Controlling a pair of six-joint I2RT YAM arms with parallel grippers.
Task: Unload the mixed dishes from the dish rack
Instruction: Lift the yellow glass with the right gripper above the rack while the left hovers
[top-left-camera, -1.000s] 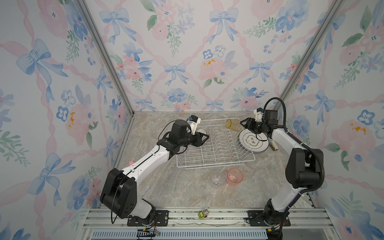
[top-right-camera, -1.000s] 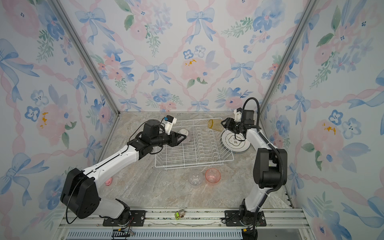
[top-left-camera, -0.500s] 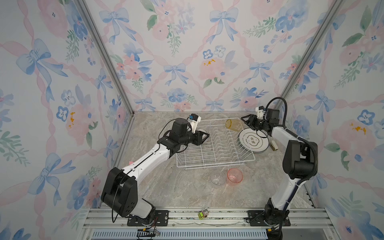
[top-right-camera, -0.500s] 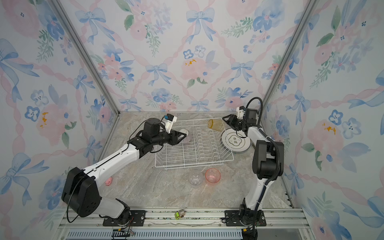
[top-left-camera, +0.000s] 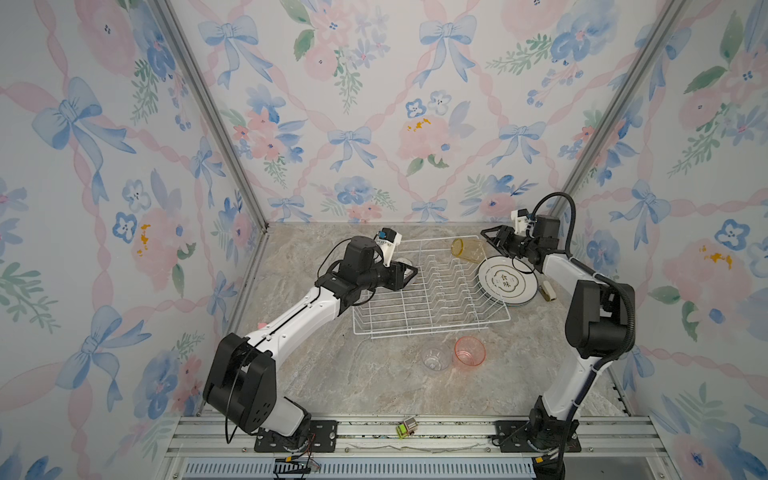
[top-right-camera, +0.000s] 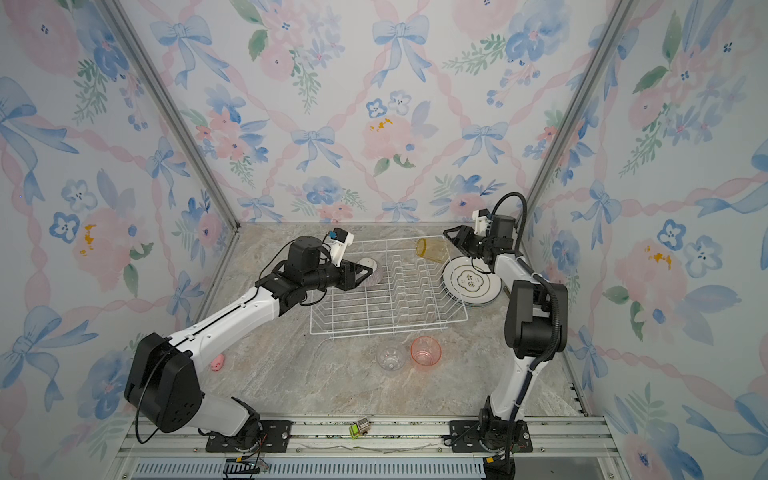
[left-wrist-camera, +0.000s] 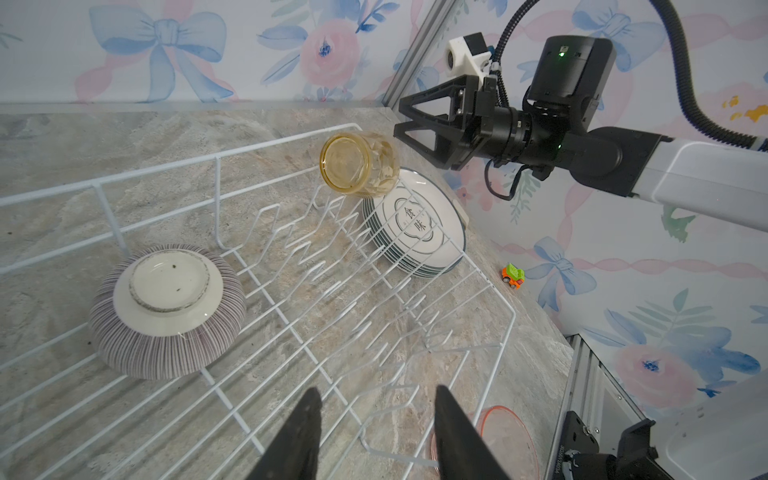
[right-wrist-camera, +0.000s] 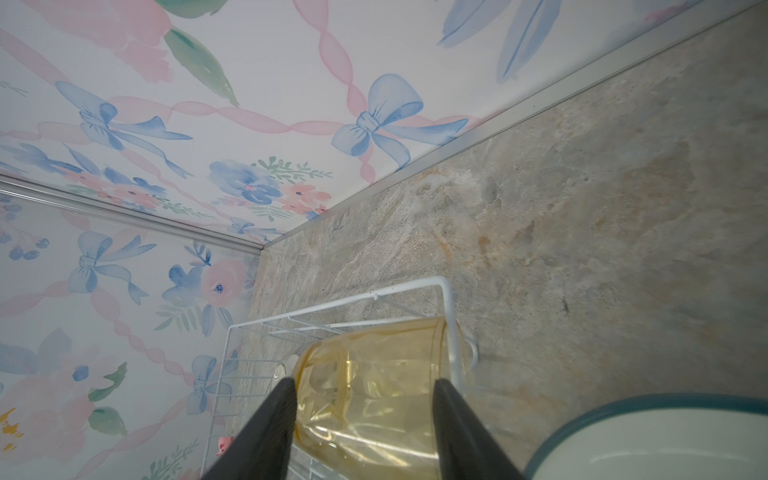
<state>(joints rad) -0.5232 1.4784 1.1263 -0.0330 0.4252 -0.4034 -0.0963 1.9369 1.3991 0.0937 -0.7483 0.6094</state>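
The white wire dish rack (top-left-camera: 432, 328) (top-right-camera: 390, 330) stands mid-table. A ribbed purplish bowl (left-wrist-camera: 166, 311) (top-right-camera: 370, 270) lies upside down in its back left part. My left gripper (top-left-camera: 409, 276) (left-wrist-camera: 378, 392) hovers open and empty just beside the bowl, over the rack. A yellow tumbler (top-left-camera: 467, 250) (right-wrist-camera: 374, 386) lies on its side at the rack's back right corner. My right gripper (top-left-camera: 489, 241) (right-wrist-camera: 363, 382) is open a short way to the right of it, not touching. A stack of white plates (top-left-camera: 505, 282) (left-wrist-camera: 415, 224) rests against the rack's right side.
A clear tumbler (top-left-camera: 434, 359) and a pink tumbler (top-left-camera: 469, 351) stand upright on the table in front of the rack. Toys lie about: a pink pig (top-right-camera: 217, 363) at left, a small car (top-left-camera: 406, 428) on the front rail, a beige piece (top-left-camera: 547, 291) beside the plates.
My right gripper has edged back a little and narrowed a little. The left gripper has stayed still over the rack.
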